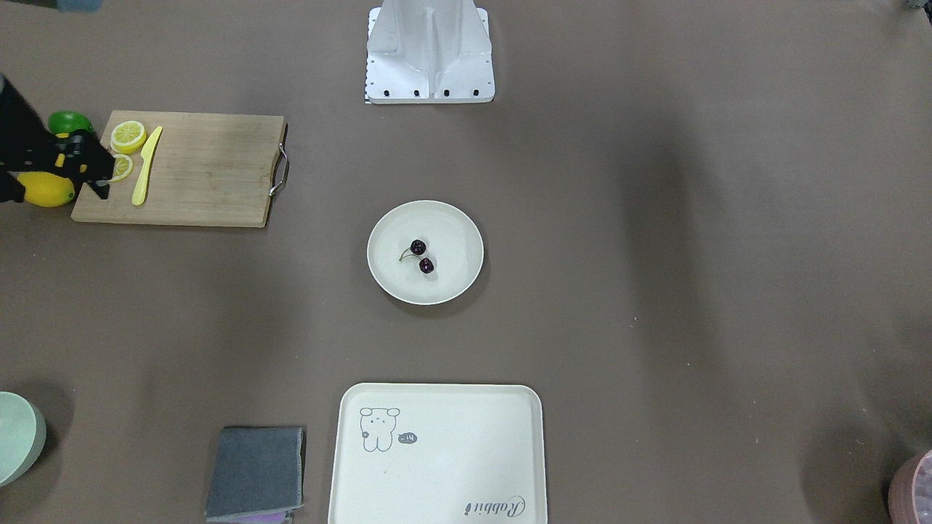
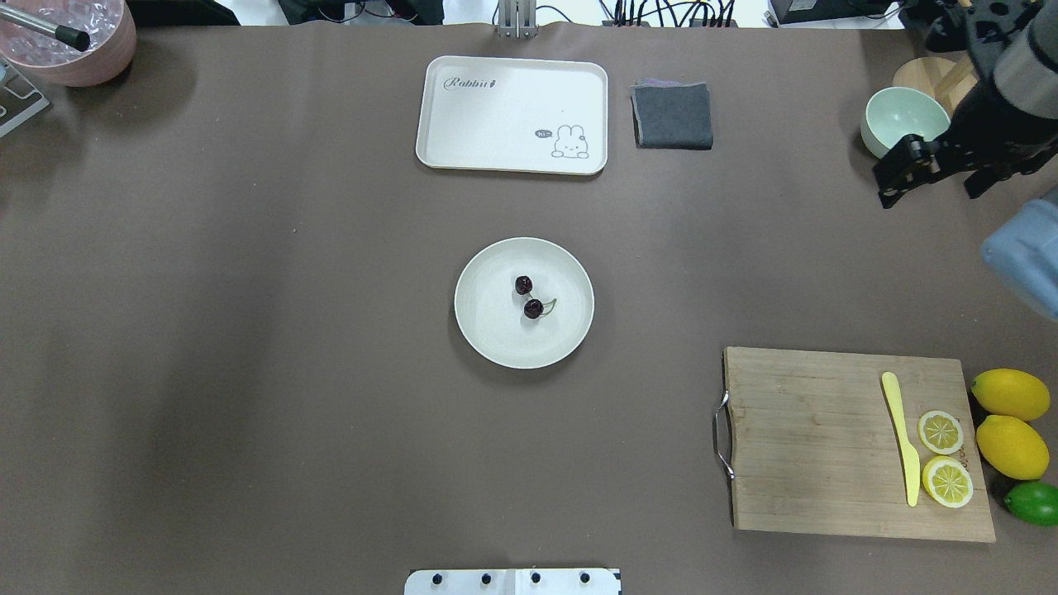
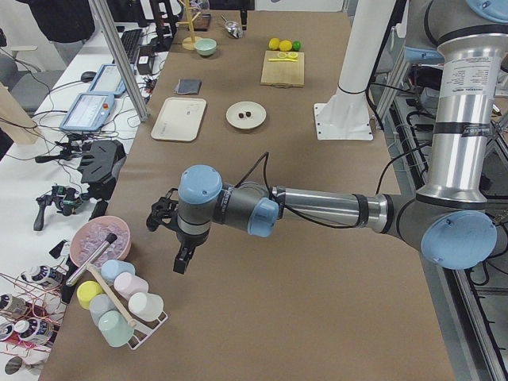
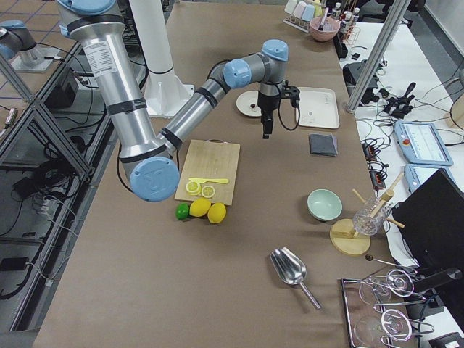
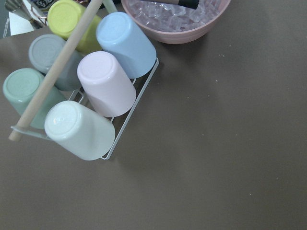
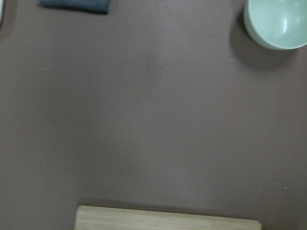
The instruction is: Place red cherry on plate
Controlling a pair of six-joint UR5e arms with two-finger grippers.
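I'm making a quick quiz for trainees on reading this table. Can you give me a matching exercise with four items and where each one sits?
Things:
1. red cherry
2. yellow knife
3. grey cloth
4. lime

Places:
A. beside the cream tray
B. on the plate
C. next to the whole lemons, off the board
D. on the cutting board

Pairs: 1-B, 2-D, 3-A, 4-C
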